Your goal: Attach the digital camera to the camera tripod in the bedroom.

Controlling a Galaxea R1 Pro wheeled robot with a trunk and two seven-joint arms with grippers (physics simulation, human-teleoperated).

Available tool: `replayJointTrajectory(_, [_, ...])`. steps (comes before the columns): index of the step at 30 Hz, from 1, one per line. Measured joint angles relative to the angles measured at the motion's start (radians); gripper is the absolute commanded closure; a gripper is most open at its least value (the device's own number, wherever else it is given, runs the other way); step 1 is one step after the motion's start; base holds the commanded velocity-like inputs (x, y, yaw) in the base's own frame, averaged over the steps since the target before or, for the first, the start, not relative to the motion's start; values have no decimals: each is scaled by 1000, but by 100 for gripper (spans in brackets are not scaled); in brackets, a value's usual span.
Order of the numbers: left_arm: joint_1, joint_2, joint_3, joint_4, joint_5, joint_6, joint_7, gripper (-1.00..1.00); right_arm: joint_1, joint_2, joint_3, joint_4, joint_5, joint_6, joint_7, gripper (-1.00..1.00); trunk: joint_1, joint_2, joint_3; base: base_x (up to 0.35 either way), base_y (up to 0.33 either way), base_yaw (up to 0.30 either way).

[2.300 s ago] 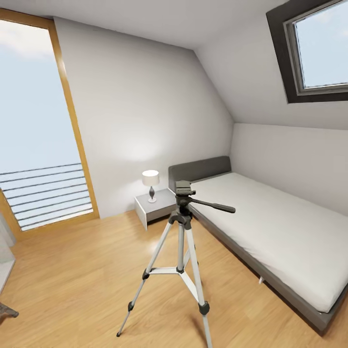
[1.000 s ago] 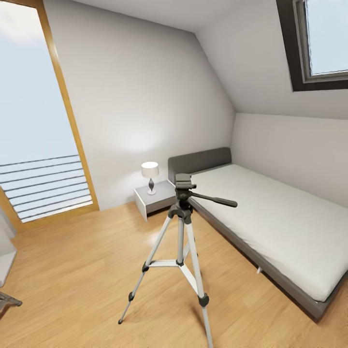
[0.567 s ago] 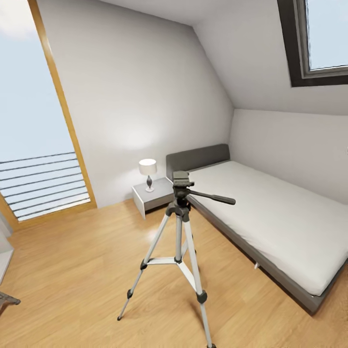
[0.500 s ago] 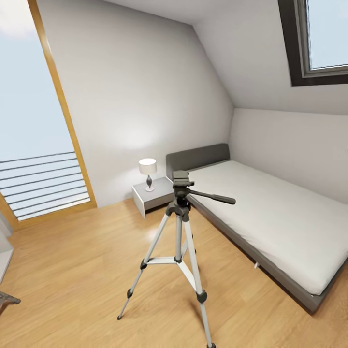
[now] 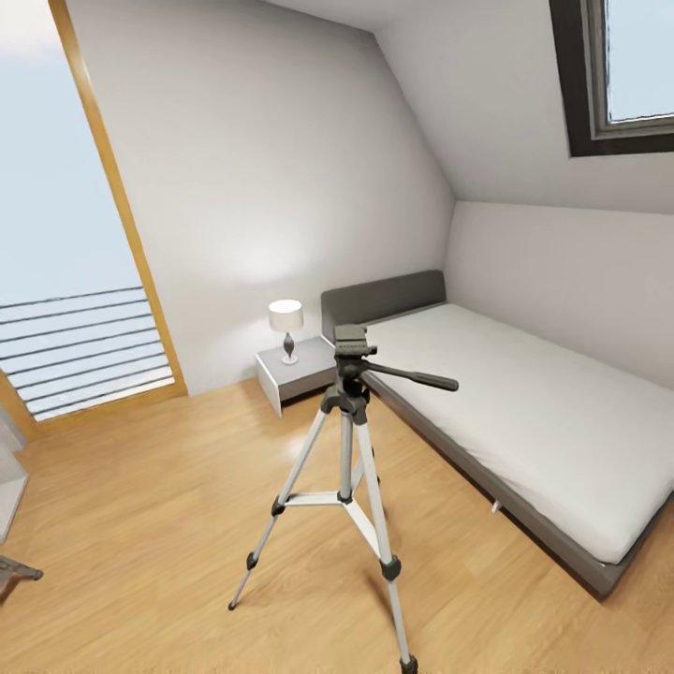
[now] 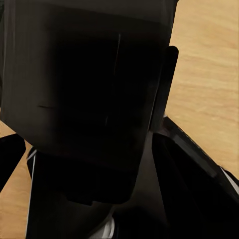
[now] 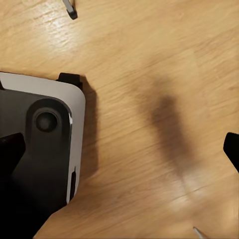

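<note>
Attic bedroom (image 5: 281,168), wood floor: camera tripod (image 5: 348,449) upright on 3 legs beside bed (image 5: 524,412). Right gripper (image 7: 122,149) spread; left gripper's state unreadable.

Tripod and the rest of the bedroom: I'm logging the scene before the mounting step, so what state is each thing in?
Camera tripod: upright, legs spread, nothing mounted on its head.
Handle: pointing toward the bed.
Lamp: lit, on the nightstand.
Bed: bare mattress.
</note>
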Motion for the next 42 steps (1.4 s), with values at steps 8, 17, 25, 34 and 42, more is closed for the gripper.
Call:
replayJointTrajectory(8, [0, 0, 0, 0, 0, 0, 0, 100, 0, 0, 0, 0, -1, 1, -2, -100, 0, 0, -13, 0, 0, 0])
replayJointTrajectory(17, [0, 0, 0, 0, 0, 0, 0, 100, 0, 1, 0, 0, -1, 0, -8, -100, 0, 0, -28, 0, 0, 0])
replayJointTrajectory(25, [0, 0, 0, 0, -1, 0, 0, 100, 0, 2, 0, 0, -1, 0, -9, -100, 0, 0, -41, 0, 0, 0])
replayJointTrajectory(34, [0, 0, 0, 0, 0, 0, 0, 100, 0, 3, 0, 0, -1, 0, -16, -100, 0, 0, -55, 0, 0, 0])
replayJointTrajectory(42, [0, 0, 0, 0, 0, 0, 0, 100, 0, 3, 0, 0, -1, 0, -17, -100, 0, 0, -68, 0, 0, 0])
